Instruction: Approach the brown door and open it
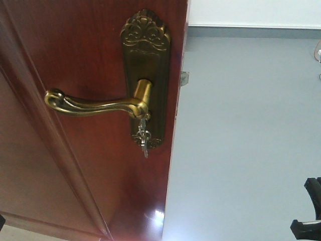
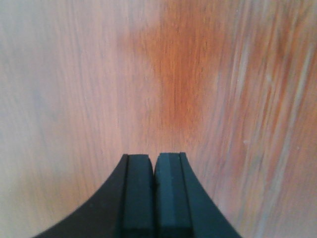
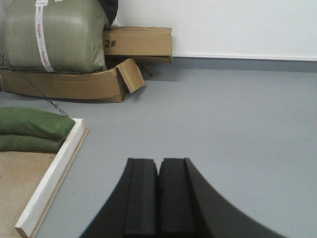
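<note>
Front view: brown door (image 1: pixel 75 150) fills the left, its brass handle (image 1: pixel 95 104) level, keys (image 1: pixel 143 136) hanging below. Left wrist: left gripper (image 2: pixel 154 186), jaws pressed together, faces blurred wood grain. Right wrist: right gripper (image 3: pixel 159 191), jaws together, empty; cardboard box (image 3: pixel 141 42) reads "2#", sack label unreadable.

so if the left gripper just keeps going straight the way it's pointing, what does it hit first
The brown door. In the left wrist view the left gripper, jaws shut, points squarely at the door's wood panel, which fills the whole frame with nothing in between. It looks close, though the exact gap is hard to judge.
</note>
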### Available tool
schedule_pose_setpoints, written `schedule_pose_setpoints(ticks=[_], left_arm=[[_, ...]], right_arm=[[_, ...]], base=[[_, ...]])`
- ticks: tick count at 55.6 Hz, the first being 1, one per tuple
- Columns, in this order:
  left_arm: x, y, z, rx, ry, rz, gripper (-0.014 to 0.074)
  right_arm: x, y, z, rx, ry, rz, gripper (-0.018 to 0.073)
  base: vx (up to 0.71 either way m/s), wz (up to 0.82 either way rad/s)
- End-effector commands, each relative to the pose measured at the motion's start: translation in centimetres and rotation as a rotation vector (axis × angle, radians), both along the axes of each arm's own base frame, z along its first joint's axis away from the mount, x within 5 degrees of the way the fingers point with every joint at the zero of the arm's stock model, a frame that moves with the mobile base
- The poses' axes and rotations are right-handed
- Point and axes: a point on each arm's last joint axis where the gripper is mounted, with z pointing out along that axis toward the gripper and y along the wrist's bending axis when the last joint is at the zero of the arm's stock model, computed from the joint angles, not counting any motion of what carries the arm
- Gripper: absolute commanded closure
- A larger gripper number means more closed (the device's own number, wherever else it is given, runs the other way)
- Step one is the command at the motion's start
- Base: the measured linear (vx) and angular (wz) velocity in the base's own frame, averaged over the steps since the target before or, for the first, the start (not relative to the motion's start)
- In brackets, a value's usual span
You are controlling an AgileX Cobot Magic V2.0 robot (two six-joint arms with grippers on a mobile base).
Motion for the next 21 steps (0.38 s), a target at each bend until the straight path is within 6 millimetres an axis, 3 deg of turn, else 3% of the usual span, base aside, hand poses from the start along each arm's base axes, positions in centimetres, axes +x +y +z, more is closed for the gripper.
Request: schedule_pose_setpoints(ticks=[1, 21], left_arm=[[-0.12, -0.06, 1.29, -0.03, -0.099, -0.008, 0.0603], [-0.12, -0.06, 1.29, -0.03, -0.099, -0.008, 0.0603]], right_arm=[[0.17, -0.04, 0.58, -0.006, -0.079, -0.002, 0.0559], [0.17, -0.04, 0.58, -0.006, -0.079, -0.002, 0.0559]], base=[[0.0, 0.0], [0.0, 0.0]])
